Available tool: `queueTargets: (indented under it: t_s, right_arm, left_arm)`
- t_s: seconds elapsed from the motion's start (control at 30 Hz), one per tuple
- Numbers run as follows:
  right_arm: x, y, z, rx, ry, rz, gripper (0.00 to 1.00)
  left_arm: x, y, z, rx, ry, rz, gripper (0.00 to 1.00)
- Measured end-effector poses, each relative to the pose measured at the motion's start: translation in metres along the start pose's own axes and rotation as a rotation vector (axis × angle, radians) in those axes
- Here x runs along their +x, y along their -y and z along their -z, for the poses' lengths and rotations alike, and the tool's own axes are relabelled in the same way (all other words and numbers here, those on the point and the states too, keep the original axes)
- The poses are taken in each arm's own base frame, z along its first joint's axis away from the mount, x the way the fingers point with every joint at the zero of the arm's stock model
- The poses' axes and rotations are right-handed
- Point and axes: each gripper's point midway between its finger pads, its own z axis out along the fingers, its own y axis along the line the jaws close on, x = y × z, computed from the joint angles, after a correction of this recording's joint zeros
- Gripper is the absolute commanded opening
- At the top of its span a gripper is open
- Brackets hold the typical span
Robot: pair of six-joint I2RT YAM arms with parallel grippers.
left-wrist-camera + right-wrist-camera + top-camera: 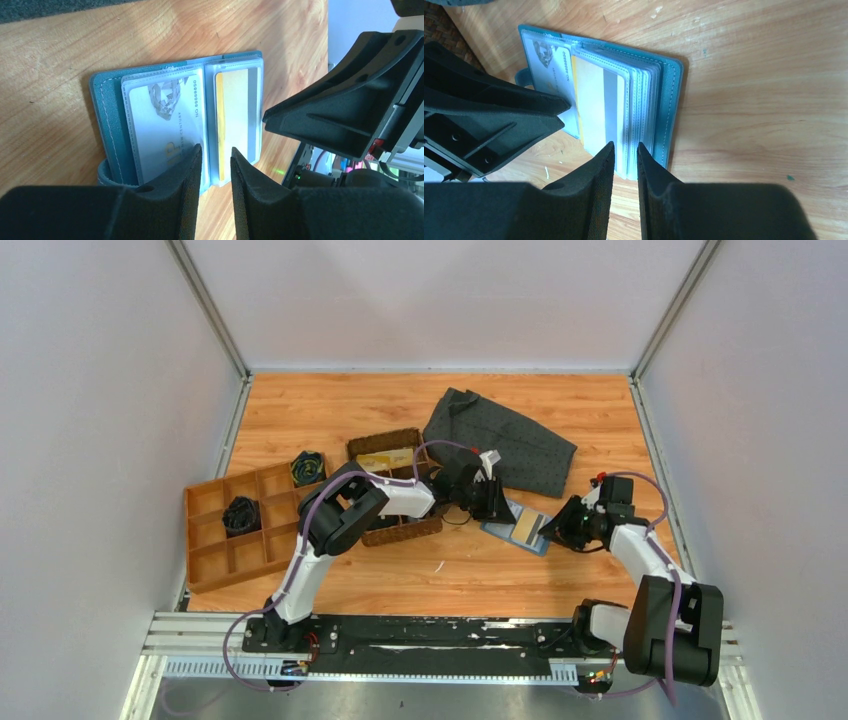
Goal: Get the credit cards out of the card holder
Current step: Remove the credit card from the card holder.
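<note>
Card holder, teal, open flat on the wooden table, near the dark grey dotted cloth. Inside, in clear sleeves: white card with a silver emblem on one leaf, yellow card with a grey stripe on the next, both fully seated.

Left gripper: fingers a narrow slit apart, tips over the holder's edge at the seam between the two cards; gripping nothing, contact with the sleeve unclear.

Right gripper: fingers likewise parted by a thin gap, straddling the edge of the sleeve stack beside the yellow card; cannot tell whether a sleeve is nipped or merely lies under the tips.

Claws nose to nose across the holder, close but apart.
</note>
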Motion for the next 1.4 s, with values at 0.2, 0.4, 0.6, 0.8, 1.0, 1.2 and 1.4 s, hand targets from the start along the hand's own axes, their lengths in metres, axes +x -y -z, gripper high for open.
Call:
queueTargets:
  t_s: [0.2,0.4,0.6,0.8,1.0,1.2,1.4]
  right_arm:
    - [-0.003,-0.001,0.001,0.002,0.007,-0.003,0.25]
    - [-0.007,-0.004,0.002,-0.004,0.015,-0.003,0.26]
    - [-0.006,-0.005,0.002,-0.007,0.013,-0.007,0.26]
    - [-0.003,-0.006,0.0,-0.017,-0.009,-0.015,0.26]
    - [-0.003,-0.007,-0.001,-0.024,-0.014,-0.015,0.25]
    - [-0.004,-0.01,0.001,-0.035,-0.005,-0.013,0.26]
    - [-0.005,-0.012,0.001,-0.046,-0.003,-0.01,0.26]
  left_arm:
    - [0.001,0.001,0.0,0.003,-0.004,0.0,0.31]
    - [0.001,0.001,0.0,0.005,-0.007,0.001,0.3]
    - [0.0,0.005,0.002,0.012,-0.005,-0.002,0.31]
    - [-0.001,0.007,0.002,0.018,-0.006,0.0,0.31]
    - [-0.002,0.011,0.002,0.031,-0.011,0.0,0.31]
    - [-0.004,0.014,0.002,0.038,-0.008,-0.001,0.31]
    - [-0.004,0.015,0.002,0.039,-0.009,0.002,0.31]
